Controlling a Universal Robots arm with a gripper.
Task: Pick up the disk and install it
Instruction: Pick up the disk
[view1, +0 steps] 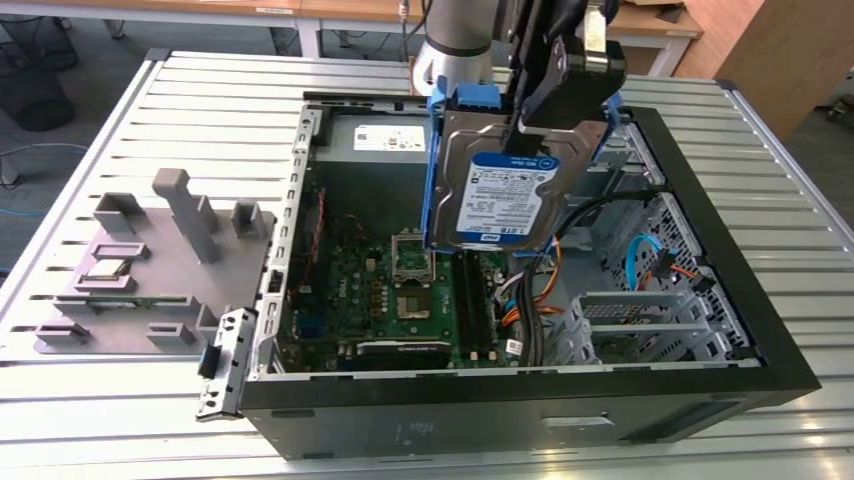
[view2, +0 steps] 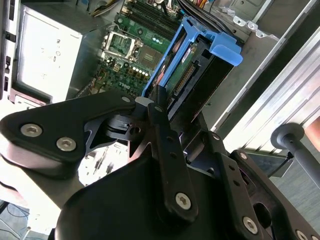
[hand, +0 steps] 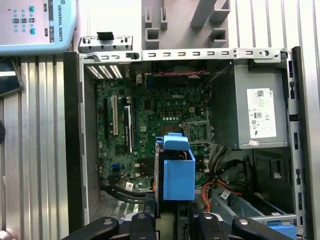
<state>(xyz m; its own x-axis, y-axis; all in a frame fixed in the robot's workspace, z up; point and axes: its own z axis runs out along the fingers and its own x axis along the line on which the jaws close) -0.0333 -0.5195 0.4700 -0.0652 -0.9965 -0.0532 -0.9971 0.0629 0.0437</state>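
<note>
We log the gripper (view1: 537, 130) clenched on the disk (view1: 497, 195) at its top edge | disk hangs upright, label facing out, upper centre of the exterior view | blue rails (view1: 431, 170) along its sides | we place it over the open computer case (view1: 467, 425), above the motherboard (view1: 387, 300)

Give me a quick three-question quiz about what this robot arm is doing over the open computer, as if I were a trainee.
1. True or false: the gripper is shut on the disk, which hangs on edge above the open computer case.
2. Pick one: the rails along the disk's edges are A) red, B) blue, C) yellow.
3. Fill the gap: in the exterior view, the grey fixture on the table lies to the ____ of the case.

Key: 1 true; 2 B; 3 the exterior view's left.
</note>
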